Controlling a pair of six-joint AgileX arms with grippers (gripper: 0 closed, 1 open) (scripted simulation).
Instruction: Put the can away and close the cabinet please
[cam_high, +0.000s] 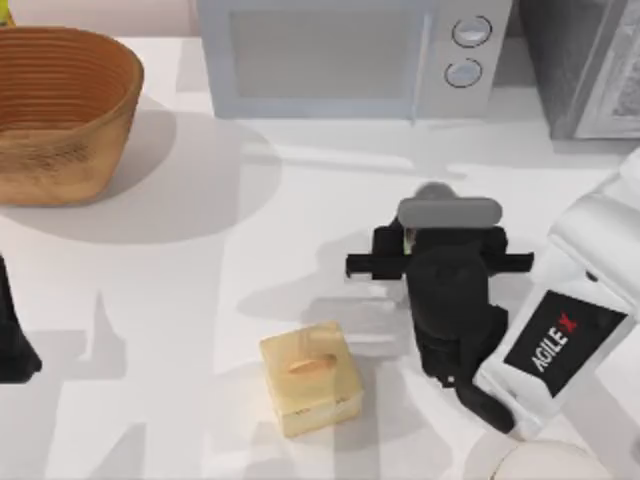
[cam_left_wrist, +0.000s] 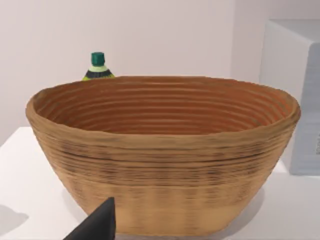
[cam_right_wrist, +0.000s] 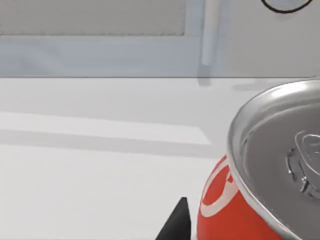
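1. Silver and red are being shown close up in the right wrist view, where the can (cam_right_wrist: 260, 190) is standing upright on the white worktop (cam_right_wrist: 100, 165), just beside a dark fingertip (cam_right_wrist: 177, 225).
2. From above, the right tool (cam_high: 450, 215) is being held over the can (cam_high: 432, 192) right of the worktop's middle, in front of the microwave (cam_high: 350, 55); only a grey sliver of the can's top is being left uncovered.
3. Whether the right tool is apart, together or clamped on the can cannot be told.
4. At the far right corner the cabinet (cam_high: 585, 65) is being cut off by the frame edge, well apart from the can.
5. A tan box (cam_high: 310, 378) is being seen near the front, left of the right arm.
6. The left tool (cam_high: 15, 345) is being kept at the left edge, facing the basket (cam_left_wrist: 165, 150) with a green-capped bottle (cam_left_wrist: 98, 67) behind it; its state cannot be told.
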